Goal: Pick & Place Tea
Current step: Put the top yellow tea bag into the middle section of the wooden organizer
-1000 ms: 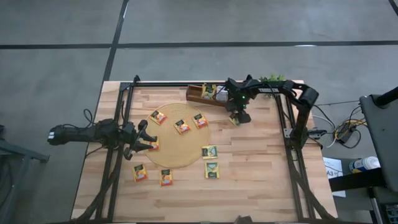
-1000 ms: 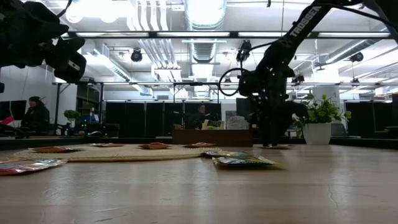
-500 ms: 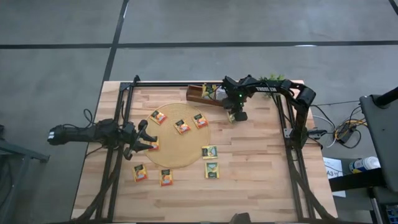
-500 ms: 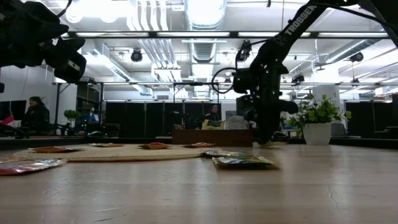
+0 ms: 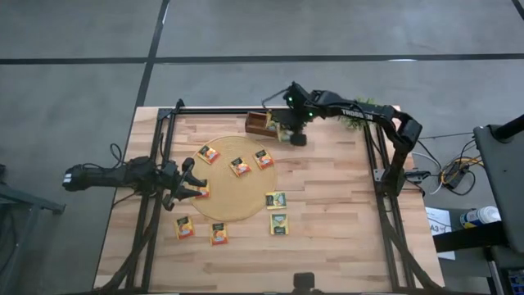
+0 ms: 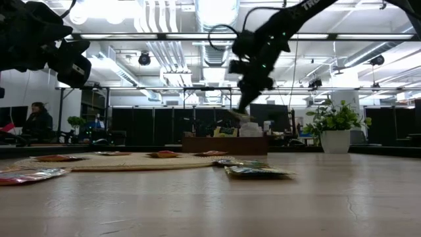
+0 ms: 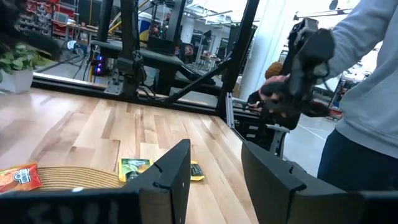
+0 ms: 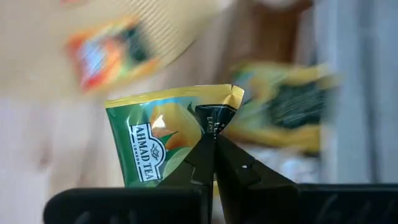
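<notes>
Our right gripper [image 8: 214,146] pinches a green sachet [image 8: 165,140] by its top edge above the tray [image 5: 260,124]. Light, limp foil; we judge an edge pinch suffices. Left gripper [image 7: 214,168] waits apart.

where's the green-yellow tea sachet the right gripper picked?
Green-yellow tea sachet is pinched in the right gripper, lifted over the brown wooden tray at the table's far edge.

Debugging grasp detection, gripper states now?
Left gripper: open, empty, waiting by the mat's left edge.
Right gripper: shut on a green-yellow tea sachet, over the wooden tray.
</notes>
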You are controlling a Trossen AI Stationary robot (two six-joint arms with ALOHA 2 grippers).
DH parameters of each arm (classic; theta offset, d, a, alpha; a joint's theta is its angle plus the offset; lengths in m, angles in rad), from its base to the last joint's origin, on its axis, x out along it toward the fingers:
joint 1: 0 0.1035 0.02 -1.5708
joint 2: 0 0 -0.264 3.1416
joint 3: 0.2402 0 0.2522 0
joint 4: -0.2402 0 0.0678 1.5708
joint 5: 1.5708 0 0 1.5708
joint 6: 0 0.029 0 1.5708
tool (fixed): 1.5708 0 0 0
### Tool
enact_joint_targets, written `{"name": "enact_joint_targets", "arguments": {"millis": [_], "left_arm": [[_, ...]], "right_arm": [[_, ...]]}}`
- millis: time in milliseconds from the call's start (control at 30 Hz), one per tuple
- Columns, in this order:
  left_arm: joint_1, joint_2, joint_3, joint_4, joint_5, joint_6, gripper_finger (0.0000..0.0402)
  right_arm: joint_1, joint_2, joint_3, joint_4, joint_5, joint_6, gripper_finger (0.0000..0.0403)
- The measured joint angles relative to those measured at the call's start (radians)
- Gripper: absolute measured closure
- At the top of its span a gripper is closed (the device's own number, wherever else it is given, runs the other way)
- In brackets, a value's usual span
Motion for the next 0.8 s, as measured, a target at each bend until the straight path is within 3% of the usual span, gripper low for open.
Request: {"name": "enact_joint_targets", "arguments": {"millis": [200, 500, 800], "left_arm": [[0.0, 0.0, 0.0, 0.0, 0.0, 0.0, 0.0264], [0.0, 0.0, 0.0, 0.0, 0.0, 0.0, 0.0264], [0.0, 0.0, 0.0, 0.0, 0.0, 0.0, 0.0264]], "right_arm": [[0.028, 0.033, 0.097, 0.108, 0.213, 0.13, 0.0395], [0.061, 0.139, 0.148, 0.106, 0.423, 0.143, 0.0395], [0.067, 0.233, 0.194, 0.113, 0.475, 0.144, 0.0395]]}}
